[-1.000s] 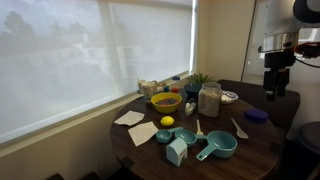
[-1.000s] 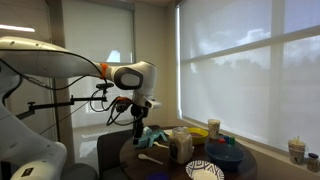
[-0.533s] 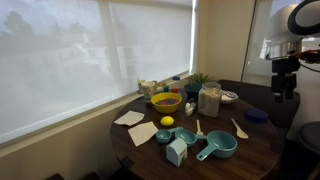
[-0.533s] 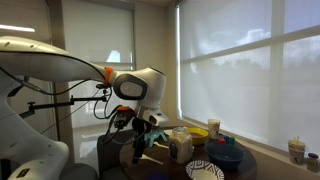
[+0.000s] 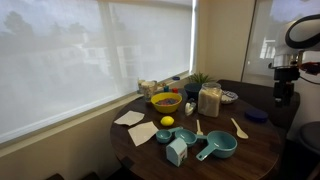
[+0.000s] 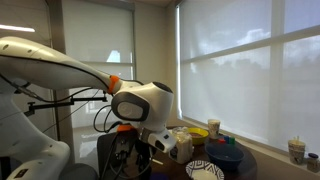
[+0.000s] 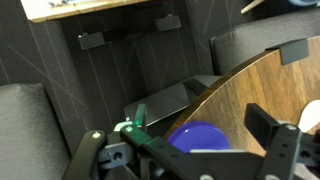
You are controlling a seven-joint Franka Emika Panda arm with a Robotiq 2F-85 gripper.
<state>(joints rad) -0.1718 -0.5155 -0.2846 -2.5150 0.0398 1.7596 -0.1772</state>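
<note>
My gripper (image 7: 197,118) is open and empty. In the wrist view its two black fingers stand apart over the rim of the round wooden table (image 7: 262,82). A flat blue round lid (image 7: 198,138) lies on the table just below and between the fingers, not touched. In an exterior view the gripper (image 5: 283,94) hangs above the table's far right side, a little above and beyond the blue lid (image 5: 257,116). In the other exterior view the fingers show below the arm's white wrist (image 6: 140,103).
The table (image 5: 255,150) holds a yellow bowl (image 5: 165,101), a lemon (image 5: 167,122), teal measuring cups (image 5: 215,148), a glass jar (image 5: 209,100), a wooden spoon (image 5: 240,128) and paper napkins (image 5: 130,118). Dark padded seats (image 7: 60,110) surround the table. Windows with blinds stand behind.
The arm has swung out to the table's edge and come lower. In one exterior view the gripper went right. In the other, the wrist came toward the camera and the fingers still show below it.
</note>
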